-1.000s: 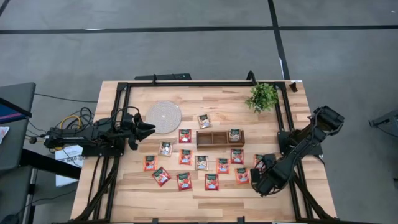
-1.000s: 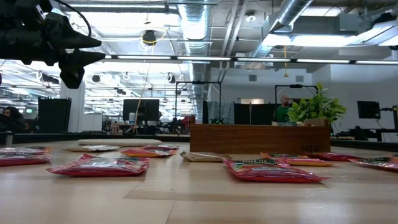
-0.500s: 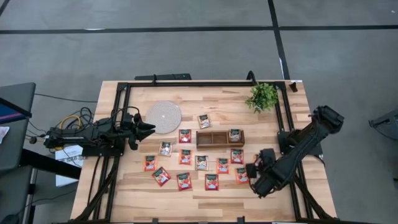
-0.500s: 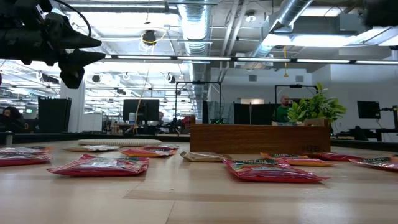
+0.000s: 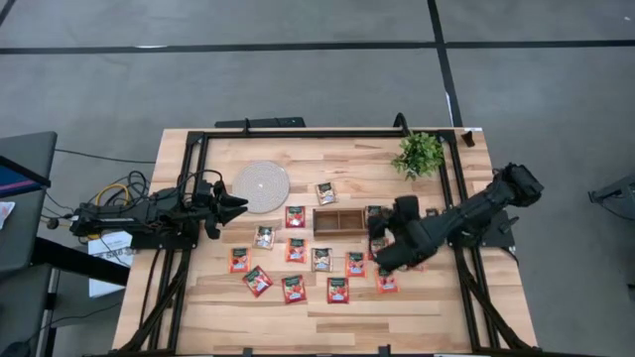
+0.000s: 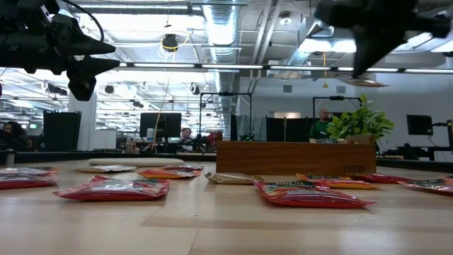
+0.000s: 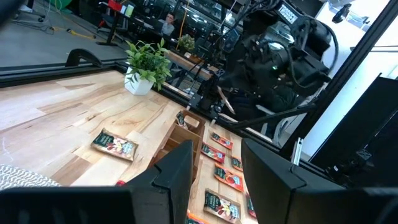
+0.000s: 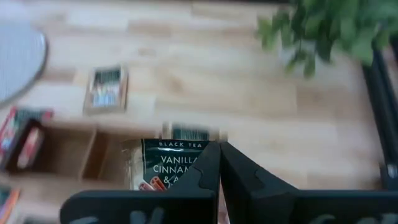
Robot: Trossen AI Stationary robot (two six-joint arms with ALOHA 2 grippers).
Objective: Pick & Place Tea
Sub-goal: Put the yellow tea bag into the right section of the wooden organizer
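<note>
My table (image 5: 317, 312) is framed by a dark rail along its edges, and the widest bare wood lies at the far side, between the round white disc (image 5: 261, 184) and the potted plant (image 5: 419, 154); a narrower bare strip runs along the near edge. My right arm reaches in from the right rail, and my right gripper (image 5: 382, 248) hangs above the right end of the wooden tray (image 5: 339, 220), fingers pressed together on a tea sachet (image 8: 166, 163). My left gripper (image 5: 236, 203) waits over the table's left side, beside the disc, its fingers parted around nothing. The other sachets (image 5: 296, 250) lie flat in loose rows on the near side of the tray, with one pale sachet (image 5: 325, 192) alone between the disc and the tray. My right wrist view shows the held sachet, with black tea print, over the tray's compartments. The low view shows the sachets lying thin on the wood and people in the room behind.
</note>
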